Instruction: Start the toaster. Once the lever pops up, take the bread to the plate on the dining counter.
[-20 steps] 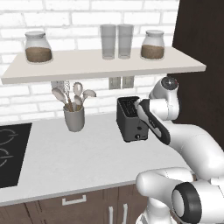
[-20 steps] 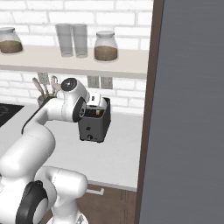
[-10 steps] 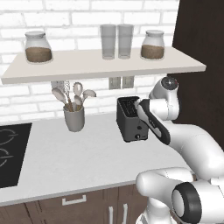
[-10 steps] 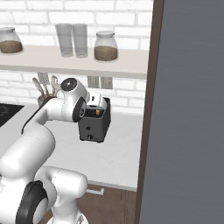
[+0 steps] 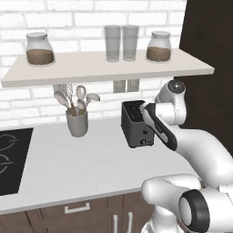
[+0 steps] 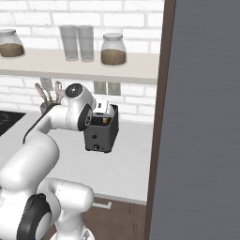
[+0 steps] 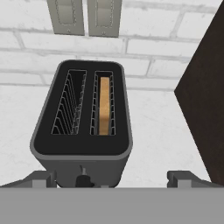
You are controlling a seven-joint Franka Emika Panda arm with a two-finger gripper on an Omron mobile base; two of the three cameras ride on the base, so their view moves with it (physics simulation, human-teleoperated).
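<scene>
The dark grey toaster (image 7: pixel 81 144) stands on the pale worktop against the brick wall, also seen as the toaster (image 5: pixel 136 126) and the toaster (image 6: pixel 100 135) from the base. In its right slot the tan bread (image 7: pixel 104 105) sits upright; the left slot is bare. A small dark lever (image 7: pixel 83 179) shows at the narrow front face. My gripper (image 7: pixel 113 178) hovers above the toaster's front end, open wide, with one fingertip on each side and nothing between them. The plate and the dining counter are out of view.
A grey utensil holder (image 5: pixel 77 124) with spoons stands left of the toaster, and a black hob (image 5: pixel 11 159) lies further left. A shelf (image 5: pixel 109 68) with jars and glasses hangs overhead. A tall dark cabinet (image 6: pixel 201 117) closes off the right side.
</scene>
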